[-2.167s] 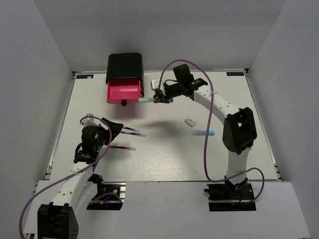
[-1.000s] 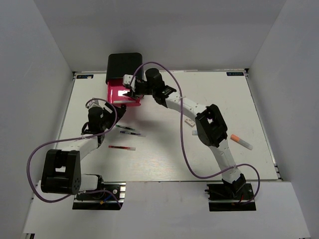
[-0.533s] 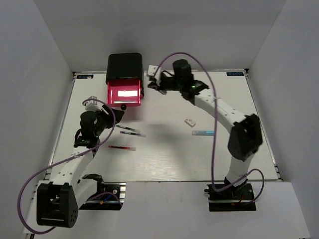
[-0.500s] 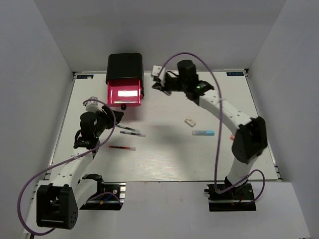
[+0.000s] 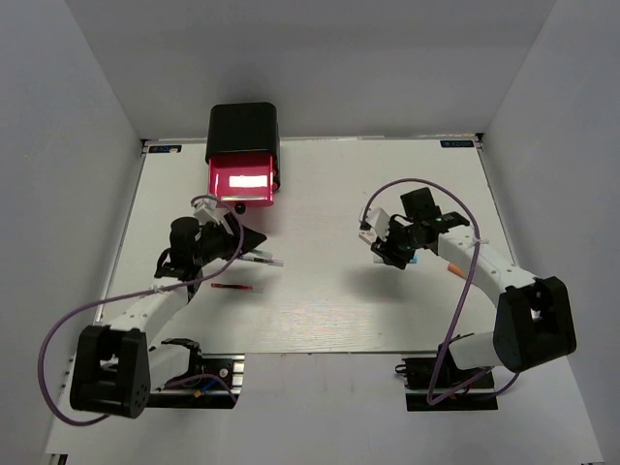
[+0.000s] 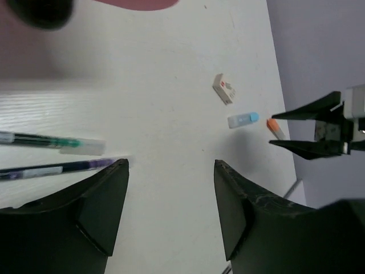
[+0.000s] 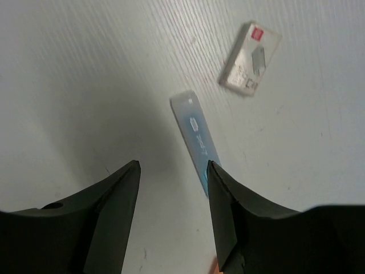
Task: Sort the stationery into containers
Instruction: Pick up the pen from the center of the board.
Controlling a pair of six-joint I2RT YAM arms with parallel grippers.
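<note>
Stationery sorting has begun: one pale bar (image 5: 242,181) now lies in the open pink drawer (image 5: 223,194). The right claw (image 7: 173,166) has come away, wide open and empty, with the blue bar (image 7: 197,140) right under it. The left claw (image 6: 171,165) is wide open too, beside two dark pens (image 6: 54,141). Still out: those two, one red pen (image 5: 237,287), one blue bar, one white eraser (image 7: 251,57) and one orange-tipped piece (image 6: 275,127).

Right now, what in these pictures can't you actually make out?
- Top view: the pale patch inside the open drawer; too small and glary to identify.
- Top view: the light-blue bar; mostly covered by the right arm.
- Left wrist view: the knob; blurred, cut by the top edge.
- Left wrist view: two pens; cut by the left edge.
- Right wrist view: eraser print; too small.
</note>
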